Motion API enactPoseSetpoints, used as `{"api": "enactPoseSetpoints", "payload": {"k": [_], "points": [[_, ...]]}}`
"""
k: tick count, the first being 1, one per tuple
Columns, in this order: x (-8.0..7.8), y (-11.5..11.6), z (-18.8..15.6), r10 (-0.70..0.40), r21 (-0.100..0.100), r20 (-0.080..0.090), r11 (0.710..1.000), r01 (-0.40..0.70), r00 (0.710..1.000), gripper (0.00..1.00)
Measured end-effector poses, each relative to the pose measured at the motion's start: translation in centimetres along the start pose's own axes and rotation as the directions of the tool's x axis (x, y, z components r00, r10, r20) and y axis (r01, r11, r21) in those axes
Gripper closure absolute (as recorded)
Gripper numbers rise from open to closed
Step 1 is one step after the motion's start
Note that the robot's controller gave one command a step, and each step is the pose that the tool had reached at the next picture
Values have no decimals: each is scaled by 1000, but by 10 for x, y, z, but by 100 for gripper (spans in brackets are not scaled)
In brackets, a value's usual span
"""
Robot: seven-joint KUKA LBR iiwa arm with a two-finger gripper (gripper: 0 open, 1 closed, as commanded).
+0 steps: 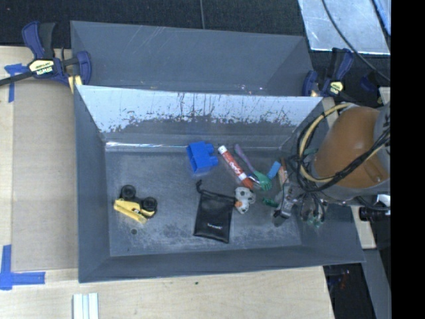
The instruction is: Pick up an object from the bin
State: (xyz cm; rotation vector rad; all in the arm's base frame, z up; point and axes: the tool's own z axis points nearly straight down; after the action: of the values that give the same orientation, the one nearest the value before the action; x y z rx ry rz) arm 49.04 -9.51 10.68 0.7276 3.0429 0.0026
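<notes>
Matt, scuffed metal bin (89, 178)

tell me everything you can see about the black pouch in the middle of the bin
The black pouch is a flat, roughly rectangular bag, seemingly soft matte fabric, with a thin dark cord trailing from its top left corner and a tiny pale mark near its bottom edge. It lies flat near the middle of the bin floor, slightly tilted. Its top right corner meets or nearly meets a small white thing.
</notes>
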Motion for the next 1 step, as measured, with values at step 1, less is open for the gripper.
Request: {"api": "enactPoseSetpoints", "payload": {"k": [1], "points": [[-1, 0, -24, -2, 0, 2, 1000, 2, 1000, 100]]}}
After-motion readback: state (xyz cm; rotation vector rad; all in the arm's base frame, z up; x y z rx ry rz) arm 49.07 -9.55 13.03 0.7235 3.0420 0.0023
